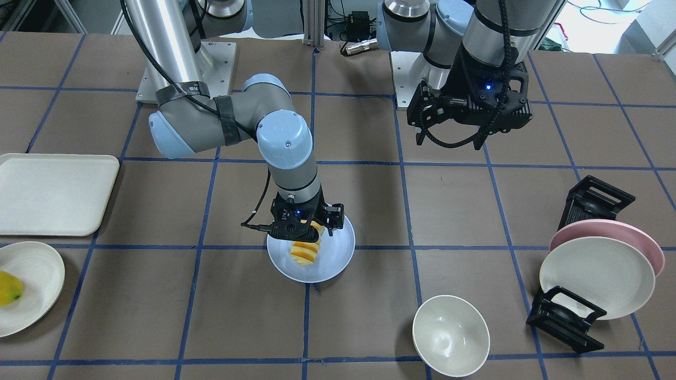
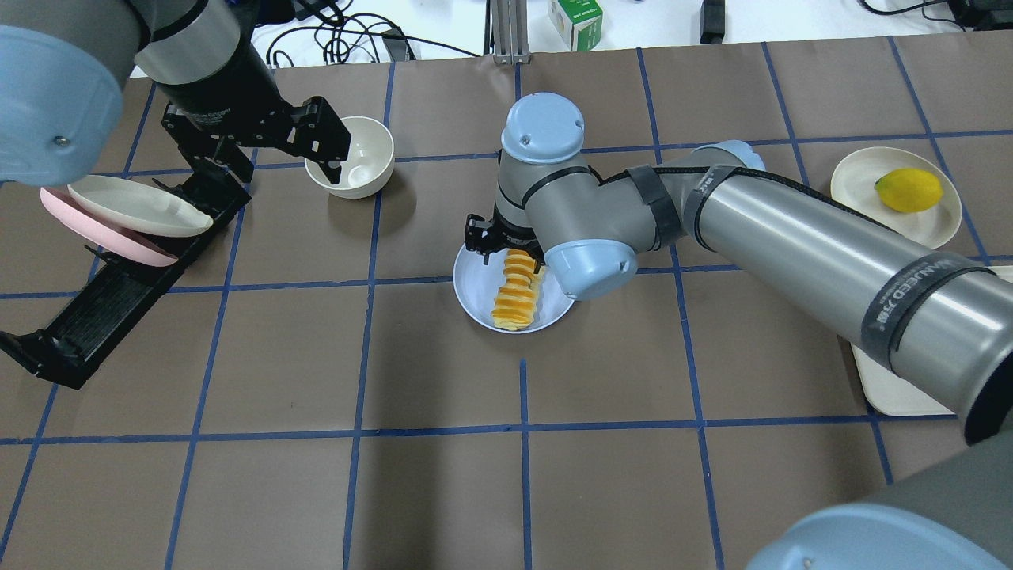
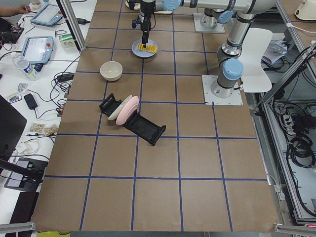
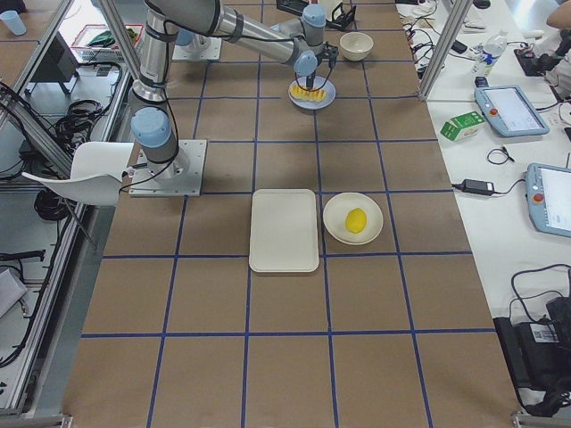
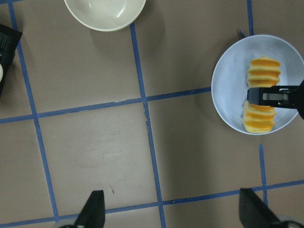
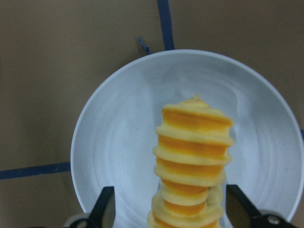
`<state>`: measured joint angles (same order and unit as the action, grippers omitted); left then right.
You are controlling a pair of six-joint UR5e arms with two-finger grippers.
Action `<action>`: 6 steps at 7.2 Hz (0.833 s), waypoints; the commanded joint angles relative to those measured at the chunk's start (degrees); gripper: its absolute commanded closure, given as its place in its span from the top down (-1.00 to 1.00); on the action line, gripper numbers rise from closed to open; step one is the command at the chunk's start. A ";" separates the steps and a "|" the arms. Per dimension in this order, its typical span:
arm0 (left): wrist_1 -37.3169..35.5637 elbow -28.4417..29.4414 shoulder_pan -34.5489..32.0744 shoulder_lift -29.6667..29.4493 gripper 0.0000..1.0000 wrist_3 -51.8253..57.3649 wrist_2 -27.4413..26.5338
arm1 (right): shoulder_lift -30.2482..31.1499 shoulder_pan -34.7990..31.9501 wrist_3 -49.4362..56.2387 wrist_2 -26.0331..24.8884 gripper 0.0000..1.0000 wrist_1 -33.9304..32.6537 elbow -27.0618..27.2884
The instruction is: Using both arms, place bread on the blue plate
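Note:
The bread [image 2: 514, 289], a yellow-orange ridged loaf, lies on the blue plate [image 2: 475, 293] near the table's middle. It also shows in the front view [image 1: 305, 252] on the plate [image 1: 338, 258]. My right gripper [image 2: 506, 249] hangs over the loaf's middle. In the right wrist view its fingers [image 6: 107, 209] stand apart on either side of the bread [image 6: 192, 156], open, with a gap on one side. My left gripper [image 2: 269, 166] is open and empty, high above the table near a white bowl. The left wrist view shows the plate [image 5: 228, 90] and the bread [image 5: 261, 95] from afar.
A white bowl [image 2: 352, 166] stands on the robot's left. A black dish rack [image 2: 119, 261] holds a pink plate [image 1: 641, 240] and a cream plate [image 1: 597, 277]. A cream tray [image 1: 53, 192] and a cream plate with a yellow fruit [image 2: 908, 190] lie on the robot's right.

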<state>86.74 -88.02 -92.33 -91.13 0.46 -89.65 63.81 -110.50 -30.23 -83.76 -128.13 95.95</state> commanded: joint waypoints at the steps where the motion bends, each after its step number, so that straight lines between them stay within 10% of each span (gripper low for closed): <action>1: -0.61 -0.14 0.05 -0.02 1.00 -2.31 -0.17 | 3.83 3.94 5.58 -1.58 1.00 17.35 -9.67; 4: -0.52 -0.22 0.05 -0.02 1.00 -2.31 -0.09 | 12.80 14.24 20.01 -2.89 1.00 37.64 -17.64; 6: -0.61 -0.31 -0.04 -0.02 1.00 -2.31 -0.17 | 17.30 18.10 24.48 -3.78 1.00 36.82 -17.55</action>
<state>86.15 -88.29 -92.30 -91.14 -1.84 -89.76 78.72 -95.19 -9.27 -87.12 -91.56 78.61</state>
